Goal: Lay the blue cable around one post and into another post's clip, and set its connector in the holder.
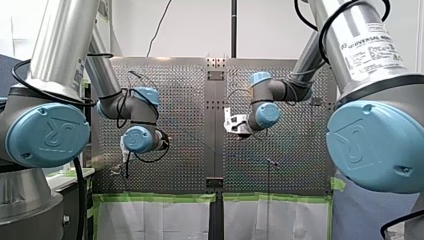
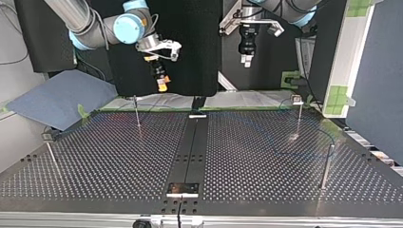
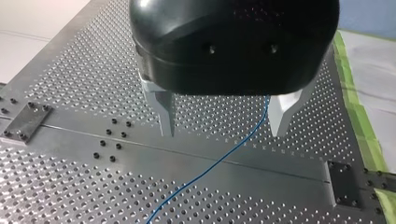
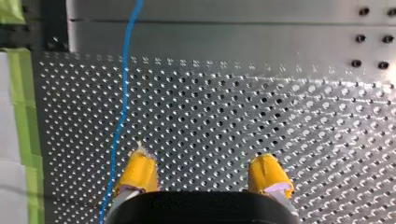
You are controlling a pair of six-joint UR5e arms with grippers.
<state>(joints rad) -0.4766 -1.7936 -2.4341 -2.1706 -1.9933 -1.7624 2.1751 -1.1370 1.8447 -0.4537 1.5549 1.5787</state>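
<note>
**A:** so where's the thin blue cable (image 3: 205, 170) right now? Anybody holding it?

**B:** nope, it's lying loose on the perforated metal table (image 2: 95, 161). In the left wrist view it runs along the surface under my left gripper (image 3: 223, 133), passing below the gap between the bare metal fingers (image 3: 166, 114). The jaws are spread wide with nothing in them.

**A:** and the other one?

**B:** my right gripper (image 4: 204, 163) is released too, with yellow pads (image 4: 137, 172) apart and only table between them. The cable goes by just beside one pad, near the green tape strip (image 4: 21, 116). In the top view the cable curves about by the two slim metal posts (image 2: 299, 118) at the right. Can't tell if it wraps either, and I can't make out the connector.
</note>
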